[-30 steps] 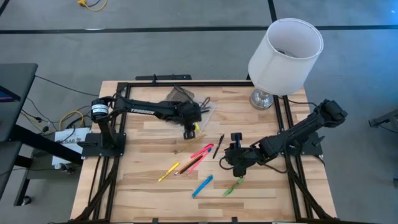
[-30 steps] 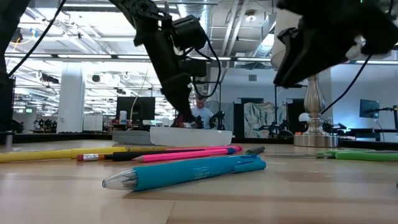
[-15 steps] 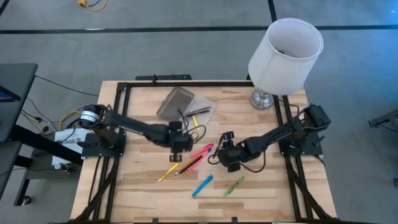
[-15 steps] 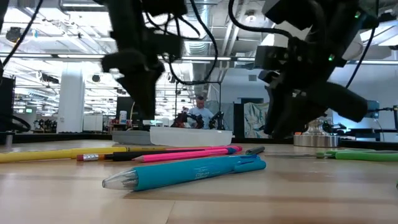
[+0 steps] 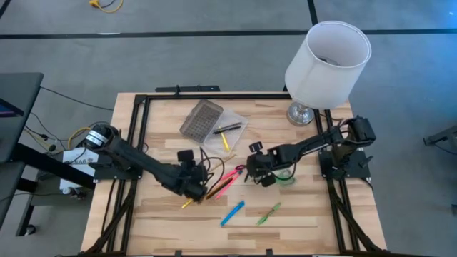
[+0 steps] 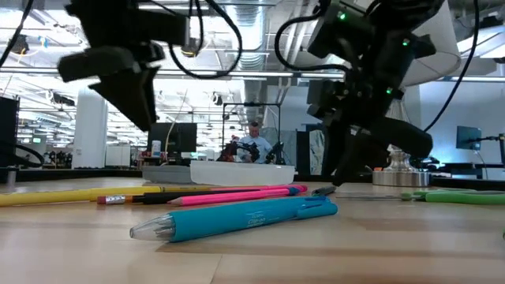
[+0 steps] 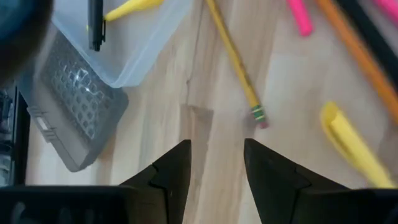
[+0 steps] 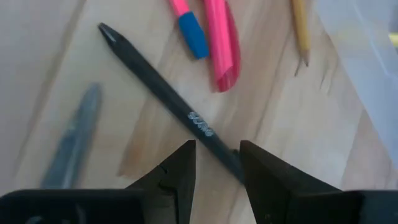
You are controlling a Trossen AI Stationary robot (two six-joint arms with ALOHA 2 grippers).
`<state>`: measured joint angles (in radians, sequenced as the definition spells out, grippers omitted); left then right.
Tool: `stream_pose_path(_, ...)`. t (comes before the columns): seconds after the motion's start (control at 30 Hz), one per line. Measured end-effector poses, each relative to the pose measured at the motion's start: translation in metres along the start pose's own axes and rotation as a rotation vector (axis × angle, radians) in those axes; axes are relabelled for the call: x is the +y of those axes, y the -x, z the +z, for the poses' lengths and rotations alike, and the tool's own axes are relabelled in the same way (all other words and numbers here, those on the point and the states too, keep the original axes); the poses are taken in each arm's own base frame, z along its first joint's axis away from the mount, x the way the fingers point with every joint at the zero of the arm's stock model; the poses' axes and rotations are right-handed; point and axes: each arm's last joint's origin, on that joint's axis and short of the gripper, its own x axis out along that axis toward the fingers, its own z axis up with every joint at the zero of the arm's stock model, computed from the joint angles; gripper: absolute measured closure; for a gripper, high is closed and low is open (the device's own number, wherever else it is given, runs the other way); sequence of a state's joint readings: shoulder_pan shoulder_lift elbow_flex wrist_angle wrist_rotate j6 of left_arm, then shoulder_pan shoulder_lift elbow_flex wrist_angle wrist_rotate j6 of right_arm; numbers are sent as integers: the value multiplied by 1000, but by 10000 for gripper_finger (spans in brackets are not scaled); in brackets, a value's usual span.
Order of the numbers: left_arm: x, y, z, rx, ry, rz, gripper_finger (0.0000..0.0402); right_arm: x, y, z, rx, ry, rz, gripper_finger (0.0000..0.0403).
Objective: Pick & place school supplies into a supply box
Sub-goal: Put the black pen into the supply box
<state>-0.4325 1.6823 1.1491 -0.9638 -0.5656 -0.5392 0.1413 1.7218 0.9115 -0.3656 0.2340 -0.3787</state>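
From above: left gripper (image 5: 191, 191) low over yellow pencils (image 5: 190, 201), right gripper (image 5: 255, 170) by pink pens (image 5: 230, 175). Left wrist: fingers (image 7: 175, 171) parted, empty; supply box (image 7: 127, 46) holding dark pen (image 7: 95, 23). Right wrist: fingers (image 8: 177, 174) parted, straddling black pen (image 8: 165, 96).

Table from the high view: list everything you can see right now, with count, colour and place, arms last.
Supply box: one, clear, back centre, open, two dark pens and a yellow one inside.
Lid: one, grey, beside the box.
Lamp: one, white shade, back right corner.
Pink pens: two, centre.
Yellow pencil: one, front left of centre.
Blue marker: one, front centre.
Green pen: one, right of the marker.
Green scissors: one, under the right arm.
Dark pen: one, under the right gripper.
Left gripper: open, above the pencils.
Right gripper: open, over the dark pen.
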Motion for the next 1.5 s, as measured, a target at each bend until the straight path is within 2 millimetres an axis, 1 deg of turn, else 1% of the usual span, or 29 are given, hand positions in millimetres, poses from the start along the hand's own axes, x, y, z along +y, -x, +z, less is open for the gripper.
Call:
stream_pose_path(0.1,-7,3,-10,-2,29,21,258,-6,-1,0,-24,43,4,285)
stream_pose_path(0.17,-11,5,-15,-14,50,33,258,-8,-6,1,-49,73,23,285)
stream_pose_path(0.3,-16,9,-27,-24,88,90,258,-7,-9,2,-69,116,62,285)
stream_pose_path(0.37,-18,12,-31,-30,111,106,258,-5,-15,1,-52,120,73,285)
stream_pose_path(0.4,-19,14,-34,-30,116,114,258,-5,-14,0,-44,121,79,285)
stream_pose_path(0.5,-20,18,-40,-34,124,144,258,-2,-20,-1,-25,126,90,285)
stream_pose_path(0.63,-21,20,-42,-49,150,161,258,-2,-23,-1,-25,125,90,285)
stream_pose_path(0.77,-22,22,-44,-56,163,169,258,-2,-22,-1,-23,97,93,298)
stream_pose_path(1.07,-23,24,-47,-61,177,172,258,-5,-23,-7,-7,-33,206,383)
stream_pose_path(1.13,-23,24,-47,-62,187,172,258,-4,-22,-9,12,-55,215,393)
stream_pose_path(1.2,-23,24,-47,-63,189,172,258,-3,-21,-11,34,-82,225,392)
stream_pose_path(1.37,-24,24,-47,-65,188,171,258,-1,-19,-16,113,-178,240,366)
stream_pose_path(1.5,-24,25,-47,-82,183,180,258,-2,-18,-20,158,-256,244,367)
